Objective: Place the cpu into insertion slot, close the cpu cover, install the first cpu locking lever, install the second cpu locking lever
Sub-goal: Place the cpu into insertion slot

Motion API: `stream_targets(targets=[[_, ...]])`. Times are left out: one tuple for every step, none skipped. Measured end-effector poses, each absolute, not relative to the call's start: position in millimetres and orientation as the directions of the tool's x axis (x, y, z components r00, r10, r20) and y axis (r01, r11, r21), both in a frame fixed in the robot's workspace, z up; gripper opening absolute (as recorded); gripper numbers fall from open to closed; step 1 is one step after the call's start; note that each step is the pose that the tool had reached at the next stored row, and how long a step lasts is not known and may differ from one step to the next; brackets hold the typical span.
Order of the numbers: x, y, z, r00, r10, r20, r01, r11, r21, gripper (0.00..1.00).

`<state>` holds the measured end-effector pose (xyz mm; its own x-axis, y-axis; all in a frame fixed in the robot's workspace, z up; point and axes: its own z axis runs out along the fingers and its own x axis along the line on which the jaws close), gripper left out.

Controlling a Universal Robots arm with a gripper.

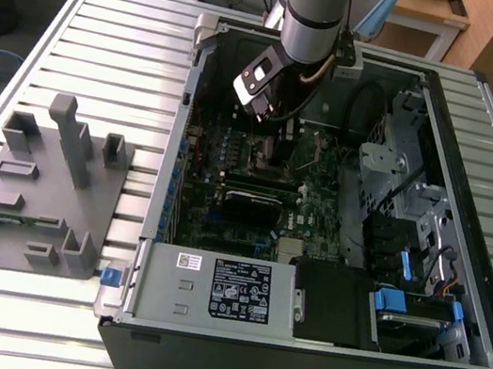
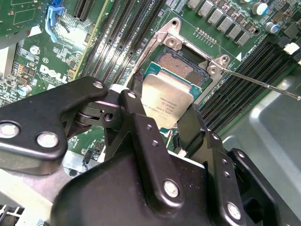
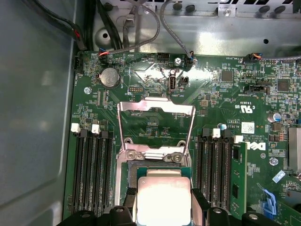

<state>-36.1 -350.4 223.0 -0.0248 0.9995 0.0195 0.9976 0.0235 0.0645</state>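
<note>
My gripper (image 2: 164, 113) is shut on the cpu (image 2: 167, 106), a silver square chip clamped by its two side edges between the black fingers (image 2: 134, 101). The cpu hangs over the insertion slot (image 2: 182, 69), hiding part of it; the slot's gold contact field shows beyond the chip. I cannot tell whether chip and slot touch. In the first wrist view the cpu (image 3: 162, 197) sits just in front of the slot (image 3: 155, 167), and the cpu cover (image 3: 155, 110) stands swung open behind it. A thin metal locking lever (image 2: 263, 84) sticks out free from the slot's corner. The arm (image 1: 310, 14) reaches down into the open computer case.
Black memory slots (image 3: 91, 169) flank the socket on both sides, and one holds a green module (image 3: 237, 179). The case wall (image 1: 179, 134) and a drive cage (image 1: 403, 164) bound the board. A grey fixture tray (image 1: 34, 195) lies at the exterior view's left. A power supply (image 1: 228, 291) fills the case's front.
</note>
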Motion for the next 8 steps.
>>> stream_targets(targets=[[-36.1, -349.7, 223.0, -0.025, 1.000, 0.019, 0.998, 0.024, 0.065, 0.54], [-36.2, -349.2, 223.0, -0.025, 1.000, 0.019, 0.998, 0.024, 0.064, 0.54], [-36.2, -348.5, 222.9, -0.025, 1.000, 0.019, 0.998, 0.024, 0.064, 0.54], [-36.2, -347.6, 222.8, -0.025, 1.000, 0.019, 0.998, 0.024, 0.064, 0.54], [-36.2, -347.0, 222.4, -0.025, 1.000, 0.019, 0.998, 0.024, 0.064, 0.54], [-36.2, -346.5, 221.8, -0.025, 1.000, 0.019, 0.998, 0.024, 0.064, 0.54], [-36.2, -345.9, 220.9, -0.025, 1.000, 0.019, 0.998, 0.024, 0.064, 0.54], [-36.2, -345.6, 219.9, -0.025, 1.000, 0.019, 0.998, 0.024, 0.064, 0.54]])
